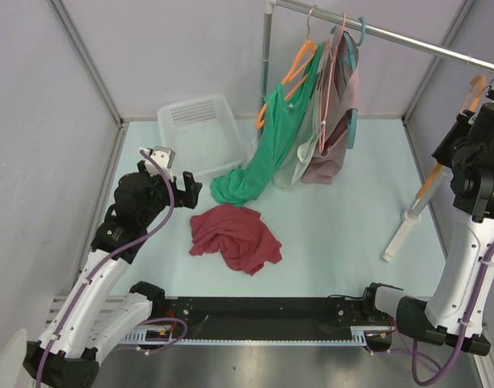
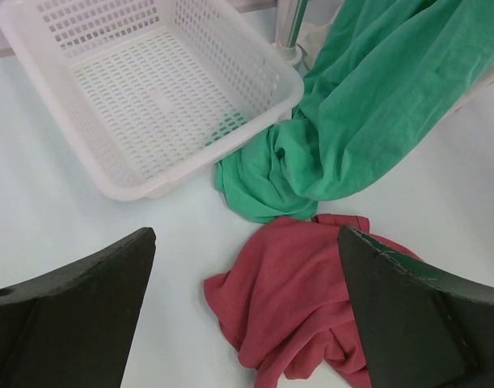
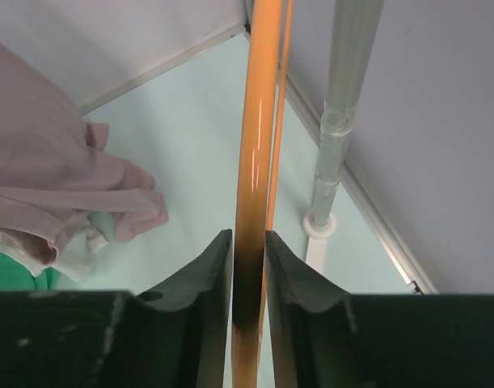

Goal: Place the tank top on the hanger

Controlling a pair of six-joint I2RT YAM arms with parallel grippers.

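Observation:
The maroon tank top (image 1: 234, 234) lies crumpled on the table in front of the arms; it also shows in the left wrist view (image 2: 299, 303). My left gripper (image 1: 180, 184) is open and empty, held above the table just left of the tank top, with its fingers (image 2: 77, 311) spread wide. My right gripper (image 1: 471, 133) is high at the far right, shut on the bare orange hanger (image 3: 253, 162), whose thin bar runs between the two fingers (image 3: 204, 283). Parts of the hanger (image 1: 431, 182) show above and below the gripper in the top view.
A white mesh basket (image 1: 200, 133) stands at the back left. A long green garment (image 1: 263, 158) on an orange hanger and a pale pink garment (image 1: 335, 121) hang from the metal rail (image 1: 408, 40). The rail's white post (image 1: 408, 222) stands at the right.

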